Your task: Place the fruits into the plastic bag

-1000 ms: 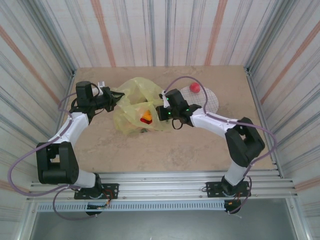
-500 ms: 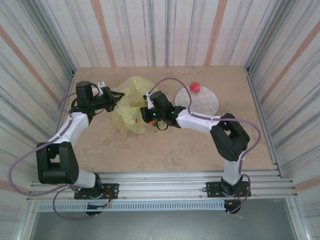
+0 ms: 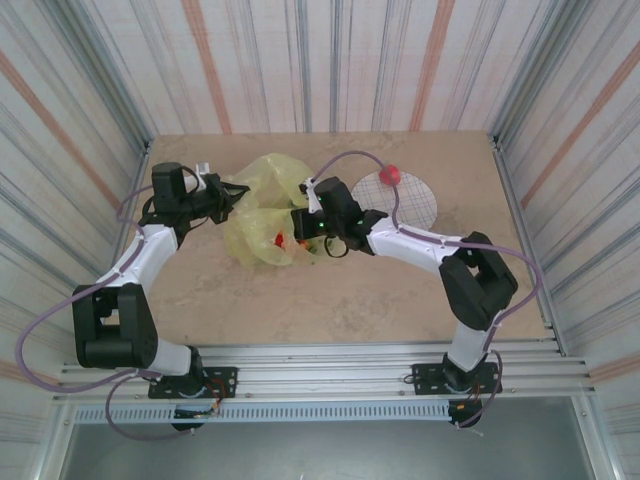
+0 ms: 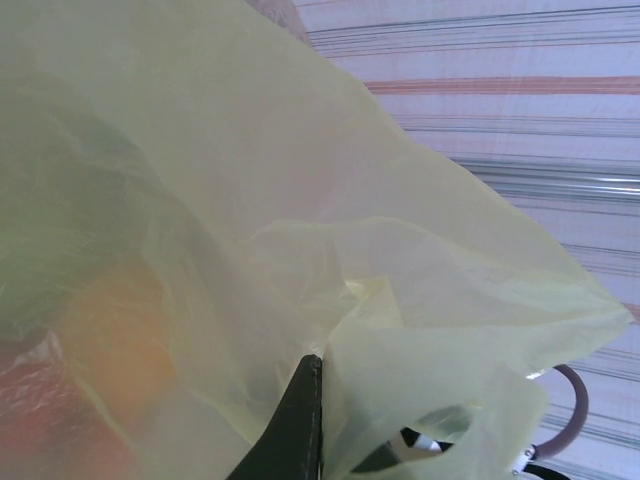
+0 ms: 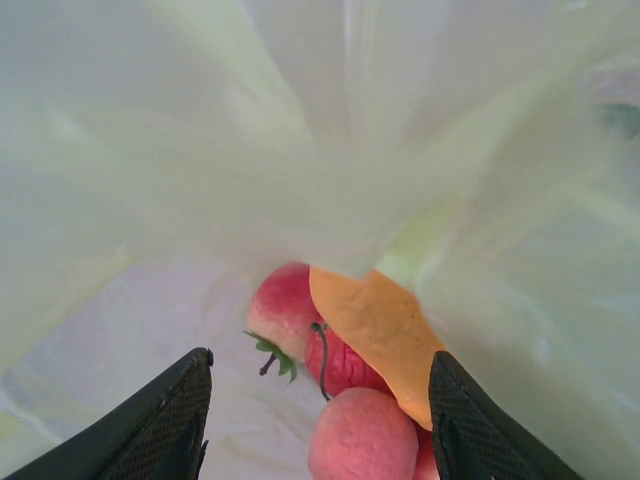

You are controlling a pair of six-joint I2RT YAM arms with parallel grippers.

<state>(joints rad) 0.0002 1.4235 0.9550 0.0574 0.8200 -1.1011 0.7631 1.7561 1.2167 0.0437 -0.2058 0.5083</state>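
Yellow, translucent, crinkly plastic bag [image 3: 262, 215] lies on the worktop [image 3: 330, 290], mouth toward the right arm; several small glossy fruits [image 5: 360, 435], red, pink and orange, lie inside it; one round red fruit [image 3: 390, 175] sits at the far rim of the round white gridded plate [image 3: 412, 208], well apart from the bag; task judged nearly done, that one left. Left tool [image 3: 226, 194] pressed together, pinching the bag's edge; right tool [image 5: 320, 365] spread, gripping nothing, inside the mouth, bagged fruits just beyond its fingers.
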